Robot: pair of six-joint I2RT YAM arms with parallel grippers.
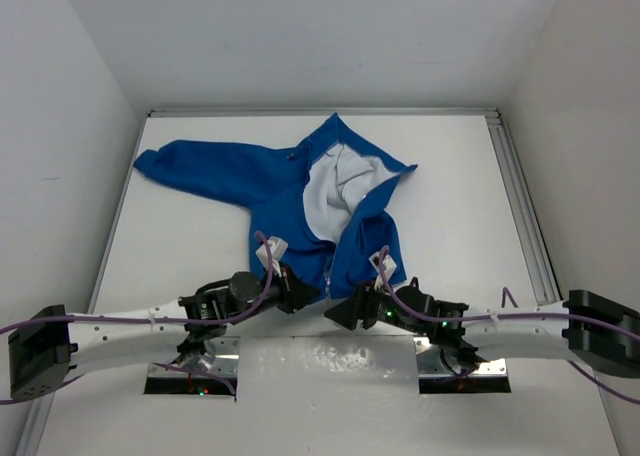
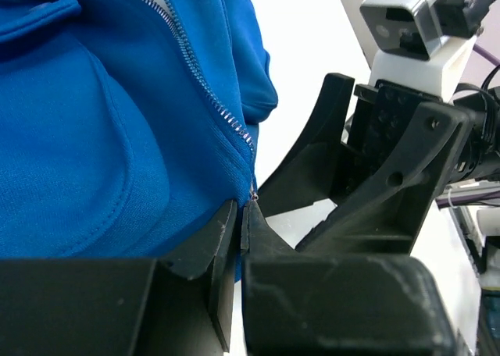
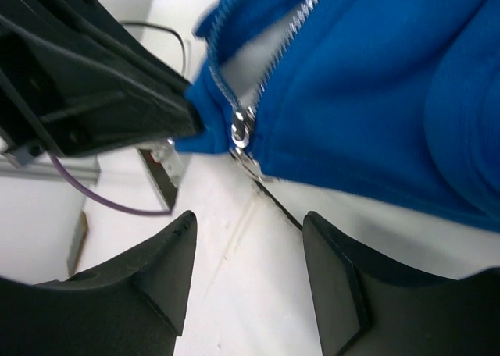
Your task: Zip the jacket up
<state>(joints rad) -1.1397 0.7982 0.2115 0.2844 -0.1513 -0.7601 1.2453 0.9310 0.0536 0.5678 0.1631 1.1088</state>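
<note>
The left gripper [image 2: 242,229] was seen clamped tight on the bottom hem of the jacket [image 2: 94,137], right at the foot of the zipper [image 2: 211,98]. The right gripper [image 3: 250,266] was found parted, with nothing held between its jaws and the zipper slider [image 3: 241,129] just beyond them. The jacket was spread at the centre of the table [image 1: 450,246], one sleeve laid toward the upper left.

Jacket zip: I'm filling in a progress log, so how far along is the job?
Done: slider seated at the jacket hem, both tooth rows entering it. In hand: left gripper pinches that hem; right gripper open, facing the slider. Left: the whole pull up; the front gapes over the lining.
</note>
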